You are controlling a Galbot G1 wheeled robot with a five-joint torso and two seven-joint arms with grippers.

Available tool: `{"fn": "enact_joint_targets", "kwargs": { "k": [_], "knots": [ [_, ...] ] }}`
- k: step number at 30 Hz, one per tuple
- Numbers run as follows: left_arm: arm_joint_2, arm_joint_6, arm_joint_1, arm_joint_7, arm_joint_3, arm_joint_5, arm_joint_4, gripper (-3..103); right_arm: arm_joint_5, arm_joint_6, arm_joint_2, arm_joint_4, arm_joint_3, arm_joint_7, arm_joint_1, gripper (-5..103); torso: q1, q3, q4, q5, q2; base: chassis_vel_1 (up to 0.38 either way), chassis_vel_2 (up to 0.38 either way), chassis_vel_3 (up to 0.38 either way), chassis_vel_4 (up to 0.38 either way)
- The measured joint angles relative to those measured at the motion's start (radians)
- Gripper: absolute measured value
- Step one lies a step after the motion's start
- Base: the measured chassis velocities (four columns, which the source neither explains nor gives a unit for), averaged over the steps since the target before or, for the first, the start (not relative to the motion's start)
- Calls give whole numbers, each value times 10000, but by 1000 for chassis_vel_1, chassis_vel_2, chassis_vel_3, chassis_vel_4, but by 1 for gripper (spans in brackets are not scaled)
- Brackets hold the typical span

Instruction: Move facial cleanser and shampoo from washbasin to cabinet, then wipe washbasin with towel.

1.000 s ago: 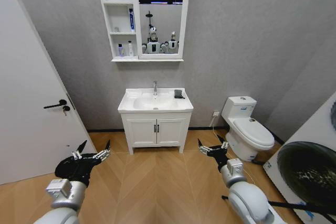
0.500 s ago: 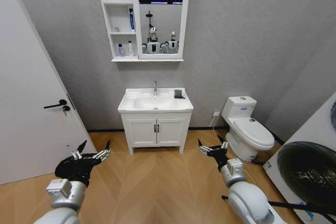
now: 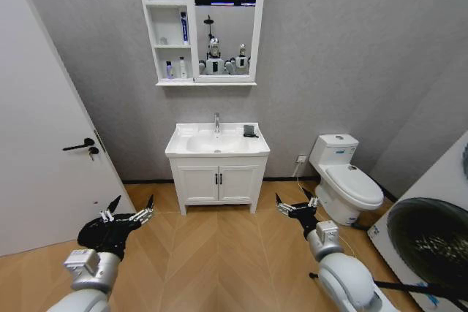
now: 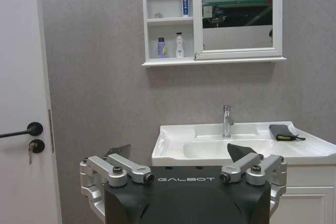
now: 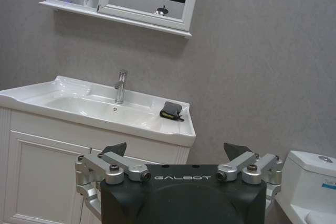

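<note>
Your towel (image 3: 250,131) lies folded on the washbasin (image 3: 217,150) rim, right of the tap (image 3: 216,122). It looks soft, light and limp; pinch it by the folded edge. Two bottles (image 3: 175,69) stand on the cabinet (image 3: 167,27) shelf. The left gripper (image 3: 129,209) and right gripper (image 3: 295,203) hang low, both spread and empty, well apart from the basin.

the washbasin (image 3: 217,149) sits on a white two-door vanity (image 3: 218,183) against the grey wall, chrome tap (image 3: 216,121) at the back of its bowl. the towel (image 3: 250,131) lies folded on the rim's right rear corner. above, the cabinet (image 3: 167,25) holds two small bottles (image 3: 175,69) on its lowest open shelf and a blue-and-white tube (image 3: 184,26) upright one shelf up.
</note>
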Motion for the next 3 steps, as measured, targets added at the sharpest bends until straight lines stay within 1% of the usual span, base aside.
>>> {"fn": "enact_joint_targets", "kwargs": {
  "k": [3],
  "knots": [
    [0, 0, 0, 0, 0, 0, 0, 100, 0, 0, 0, 0, 0, 0, 0, 100, 1, 0, 0, 0, 0, 0, 0, 0, 0]
  ]
}}
